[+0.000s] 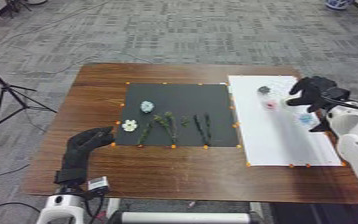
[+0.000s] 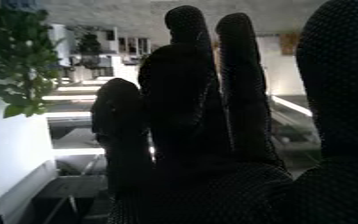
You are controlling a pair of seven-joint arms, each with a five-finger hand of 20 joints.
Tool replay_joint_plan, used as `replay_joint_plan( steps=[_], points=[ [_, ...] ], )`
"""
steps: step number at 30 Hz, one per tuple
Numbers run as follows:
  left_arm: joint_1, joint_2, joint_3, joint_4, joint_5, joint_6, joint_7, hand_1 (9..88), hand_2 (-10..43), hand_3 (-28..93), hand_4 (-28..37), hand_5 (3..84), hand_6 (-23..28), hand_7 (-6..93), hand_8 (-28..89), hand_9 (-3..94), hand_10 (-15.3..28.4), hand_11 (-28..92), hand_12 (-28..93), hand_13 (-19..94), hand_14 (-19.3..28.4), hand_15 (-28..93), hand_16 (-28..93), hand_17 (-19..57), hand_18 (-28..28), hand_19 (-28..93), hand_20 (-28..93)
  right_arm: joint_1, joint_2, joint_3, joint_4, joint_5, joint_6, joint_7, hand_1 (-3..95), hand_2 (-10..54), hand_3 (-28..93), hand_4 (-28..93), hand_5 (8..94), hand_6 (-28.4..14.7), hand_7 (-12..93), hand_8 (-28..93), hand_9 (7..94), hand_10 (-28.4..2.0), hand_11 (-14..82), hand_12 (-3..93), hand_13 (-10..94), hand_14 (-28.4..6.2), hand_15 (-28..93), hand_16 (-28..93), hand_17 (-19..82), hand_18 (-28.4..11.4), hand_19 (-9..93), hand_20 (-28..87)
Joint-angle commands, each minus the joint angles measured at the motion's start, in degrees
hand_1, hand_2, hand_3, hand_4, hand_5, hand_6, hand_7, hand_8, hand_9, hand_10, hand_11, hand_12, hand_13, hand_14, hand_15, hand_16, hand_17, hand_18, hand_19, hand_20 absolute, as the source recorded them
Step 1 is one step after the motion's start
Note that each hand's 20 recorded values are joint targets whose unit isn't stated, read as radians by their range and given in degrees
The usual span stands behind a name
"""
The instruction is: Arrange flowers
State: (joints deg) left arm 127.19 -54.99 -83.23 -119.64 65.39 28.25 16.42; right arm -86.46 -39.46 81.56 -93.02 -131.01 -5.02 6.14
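On the dark mat (image 1: 180, 92) in the head view lie a pale blue flower (image 1: 147, 106), a white flower (image 1: 129, 125) and several green stems (image 1: 169, 125). The white sheet (image 1: 286, 145) bears a grey flower (image 1: 264, 90), a pink flower (image 1: 270, 104) and a blue flower (image 1: 307, 119). My right hand (image 1: 314, 92) is over this sheet's right side, its fingers close to a pale flower (image 1: 291, 101); whether they touch, I cannot tell. In the right wrist view the right hand (image 2: 189, 105) has straight fingers, open. My left hand (image 1: 90, 138), nearly closed, is left of the dark mat.
Small orange markers edge both mats on the brown table (image 1: 180, 172). A black tripod (image 1: 11, 87) stands on the floor beyond the table's left side. The right wrist view shows a leafy plant (image 2: 20, 55) in the room.
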Motion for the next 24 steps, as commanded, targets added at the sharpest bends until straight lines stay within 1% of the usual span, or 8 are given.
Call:
replay_joint_plan(
  steps=[1,4,5,6,8,14,22,24],
  points=[
    [2.08,-1.33,-0.70,-1.10,0.36,-0.26,-0.71,30.2,1.5,68,-21.5,53.4,1.4,21.1,-10,55.6,13.8,26,14,47,17.0,34,1,5.9,14.8,26,24,-7.55,0.17,6.72,-0.01,-1.01,-2.60,1.55,39.1,-9.5,63,-20,58.4,1.6,22,-9,68.2,-11.9,18.5,22.2,78,-5.6,65,32,49,-17.0,93,52],
    [1.98,-1.28,-0.64,-1.02,0.13,-0.40,-0.56,30.2,1.5,68,-21.4,53.4,1.4,21.0,-10,55.6,13.8,26,14,46,17.0,34,1,5.8,14.8,26,24,-9.54,-0.35,8.77,-0.30,-0.70,-3.02,1.52,38.9,-9.5,63,-20,58.2,1.6,22,-9,68.0,-11.9,18.4,22.2,78,-5.6,65,32,49,-17.2,93,52],
    [2.08,-1.58,-0.83,-1.08,0.43,-0.70,-0.79,30.2,1.5,68,-21.4,53.5,1.3,21.0,-10,55.6,13.8,26,14,46,17.1,34,1,5.8,14.8,26,24,-9.52,-0.47,8.74,-0.23,-0.82,-3.63,1.44,38.7,-9.5,63,-20,58.1,1.6,22,-9,68.0,-11.9,18.4,22.2,78,-5.7,65,32,49,-17.2,93,52],
    [1.89,-1.24,-0.61,-1.06,0.26,-0.59,-0.69,30.2,1.5,68,-21.4,53.5,1.3,21.0,-10,55.6,13.8,26,14,46,17.1,34,1,5.8,14.8,26,24,-9.69,-0.66,8.99,-0.21,-0.67,-4.09,1.40,38.6,-9.5,63,-20,58.1,1.5,22,-9,68.0,-11.9,18.4,22.2,78,-5.7,65,32,49,-17.3,93,52],
    [1.61,-1.40,-0.62,-1.06,0.50,-1.16,-0.91,30.1,1.5,68,-21.4,53.5,1.3,21.0,-9,55.6,13.8,26,14,46,17.0,34,1,5.8,14.8,26,24,-9.72,-1.11,8.92,0.01,-0.29,-4.72,1.52,38.4,-9.5,63,-20,58.0,1.5,22,-9,67.9,-12.0,18.3,22.2,78,-5.7,65,32,49,-17.3,93,52],
    [1.20,-1.95,-0.37,-0.88,0.76,-2.02,-1.48,30.1,1.6,68,-21.5,53.5,1.3,20.9,-10,55.5,13.8,26,14,46,17.0,34,1,5.8,14.8,26,24,-7.69,-2.56,5.84,2.56,-1.29,-3.19,1.22,38.3,-9.5,63,-20,57.8,1.5,22,-9,67.8,-12.0,18.4,22.2,78,-5.8,65,31,49,-17.3,93,52],
    [1.41,-2.30,-0.28,-0.86,0.51,-2.56,-1.61,30.1,1.7,68,-21.6,53.4,1.2,21.0,-9,55.3,13.8,26,14,46,17.0,33,1,5.7,14.8,26,24,-7.26,-3.77,1.67,6.61,-3.06,7.14,2.41,46.4,-9.5,65,-21,58.1,2.2,24,-10,70.7,-10.7,22.2,22.9,80,-4.9,65,31,51,-16.6,93,53],
    [1.59,-2.33,-0.44,-0.96,0.43,-2.63,-1.54,30.1,1.7,68,-21.6,53.4,1.3,20.9,-9,55.3,13.8,26,14,46,17.0,33,1,5.7,14.8,26,24,-7.73,-3.17,0.52,7.43,-1.66,11.27,2.20,55.0,-9.5,57,-20,62.3,1.7,27,2,77.4,-8.5,12.8,34.6,82,-4.0,65,31,52,-15.9,93,53]
  ],
)
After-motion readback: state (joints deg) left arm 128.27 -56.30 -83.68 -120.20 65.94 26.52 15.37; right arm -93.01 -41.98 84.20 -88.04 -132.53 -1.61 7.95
